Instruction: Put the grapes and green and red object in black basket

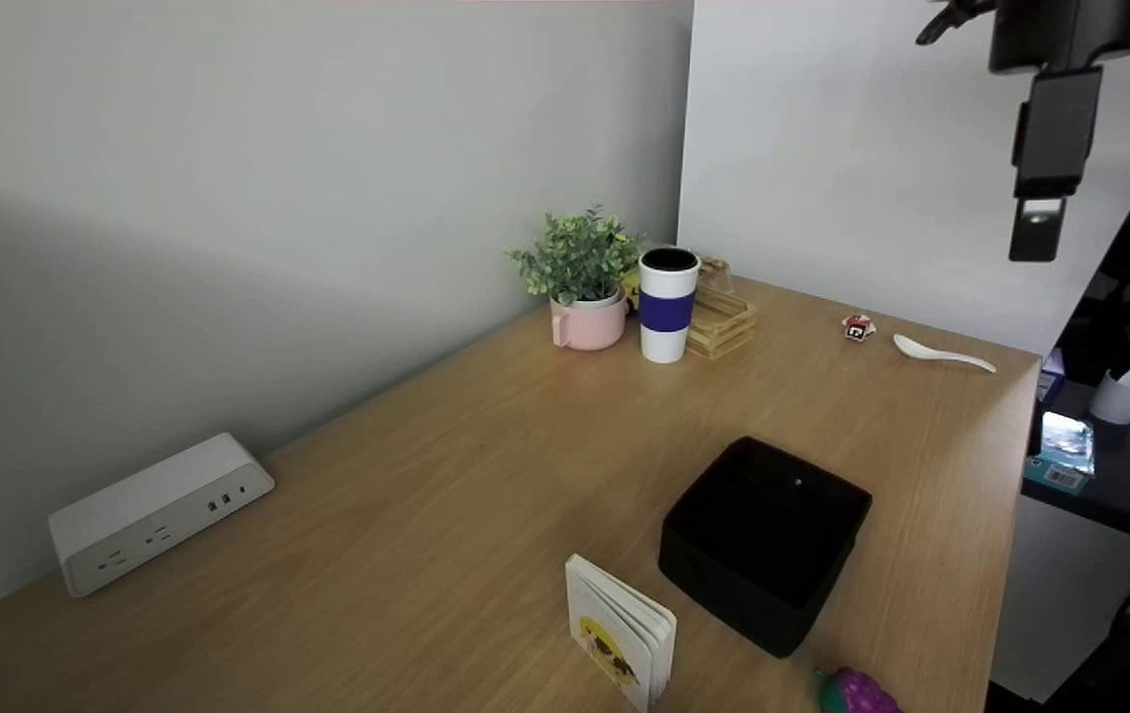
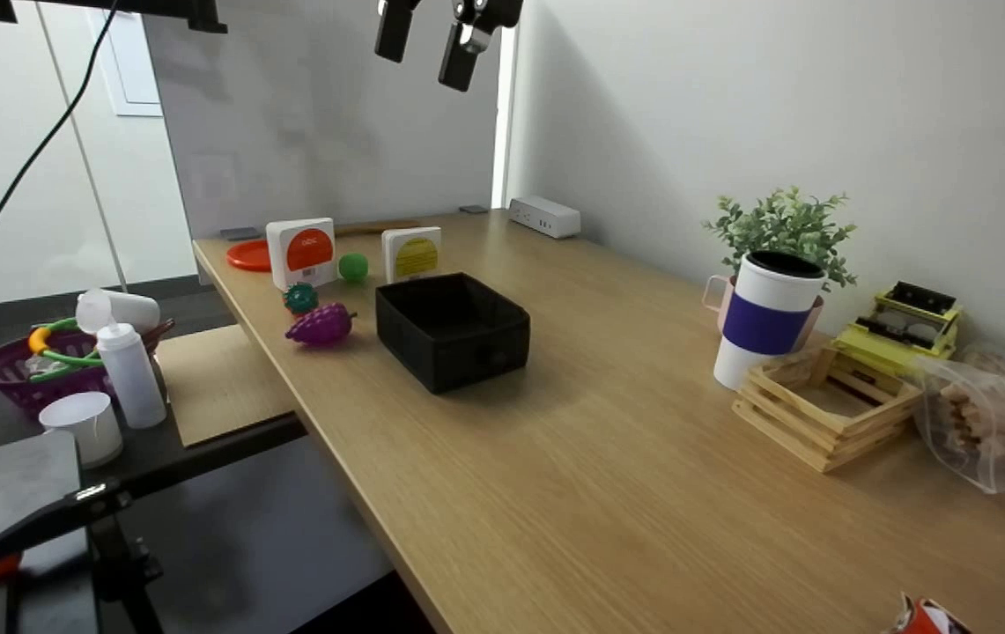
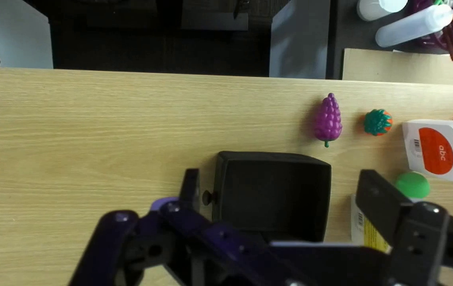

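Hanging well above the desk [image 2: 599,493], the gripper [image 2: 423,70] had its jaws spread wide, released. The grapes [image 3: 328,119] lay below it, just beside the black basket [image 3: 274,194], with the green and red object [image 3: 377,122] near them; in the wrist view the basket showed between the jaws, the other two beyond their tips.
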`<state>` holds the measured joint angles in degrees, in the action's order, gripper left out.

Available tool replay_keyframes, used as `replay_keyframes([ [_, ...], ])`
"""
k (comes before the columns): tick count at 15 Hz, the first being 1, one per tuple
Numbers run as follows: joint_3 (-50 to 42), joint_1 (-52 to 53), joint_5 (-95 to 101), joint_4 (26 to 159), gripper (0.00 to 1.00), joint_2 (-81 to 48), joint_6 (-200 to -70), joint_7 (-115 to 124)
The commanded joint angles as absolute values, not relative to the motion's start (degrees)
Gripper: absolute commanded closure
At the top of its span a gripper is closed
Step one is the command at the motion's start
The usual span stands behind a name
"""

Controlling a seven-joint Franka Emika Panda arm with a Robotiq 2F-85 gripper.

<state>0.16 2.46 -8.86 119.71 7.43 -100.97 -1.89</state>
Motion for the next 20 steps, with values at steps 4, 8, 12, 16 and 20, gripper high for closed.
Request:
replay_keyframes([
  [4, 1.67, 2.61, -8.17, 115.02, 0.00, 0.88, -96.26, -1.41],
  [8, 1.90, 2.78, -7.79, 112.73, 0.00, -2.11, -94.29, -1.41],
  [12, 1.90, 2.78, -7.77, 112.40, 0.00, -2.07, -94.06, -1.41],
  [16, 2.48, 3.24, -12.23, 112.02, 0.00, -3.82, -99.78, -2.58],
  [20, 4.51, 4.65, -16.28, 109.98, 0.00, -7.66, -105.26, -2.22],
])
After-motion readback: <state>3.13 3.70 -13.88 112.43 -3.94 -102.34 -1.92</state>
